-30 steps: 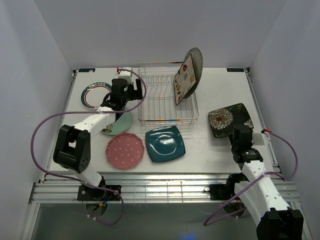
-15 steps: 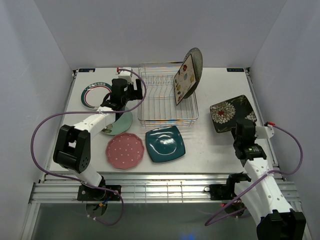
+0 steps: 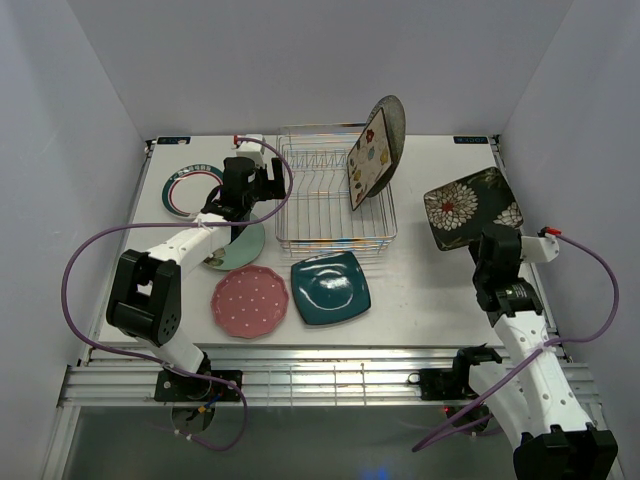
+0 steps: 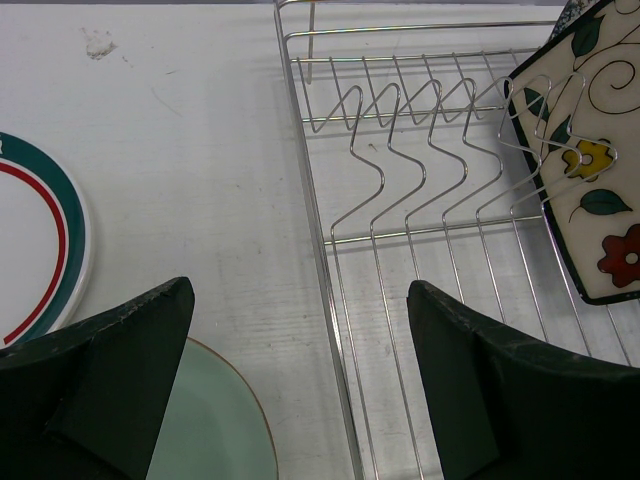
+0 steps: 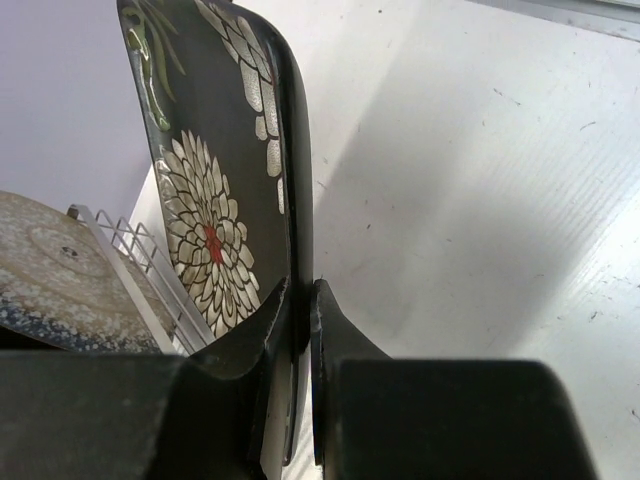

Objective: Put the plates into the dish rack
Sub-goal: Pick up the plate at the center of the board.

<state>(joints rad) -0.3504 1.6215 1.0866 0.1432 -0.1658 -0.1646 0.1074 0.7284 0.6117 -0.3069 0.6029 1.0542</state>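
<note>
Rim of black plate (image 5: pixel 215 230) between tight right fingers (image 5: pixel 325 315); left fingers (image 4: pixel 110 375) wide at rack (image 3: pixel 320 200)

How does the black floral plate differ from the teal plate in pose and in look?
The black floral plate is clamped at its edge by the right gripper, tilted above the table; the teal plate lies flat on it, before the dish rack. The black floral plate bears white flowers; the teal plate looks plain. Both are square and outside the rack.

Square plate (image 3: pixel 367 158) in rack (image 3: pixel 318 200), R end; round plate (image 3: pixel 392 115) behind it.
</note>
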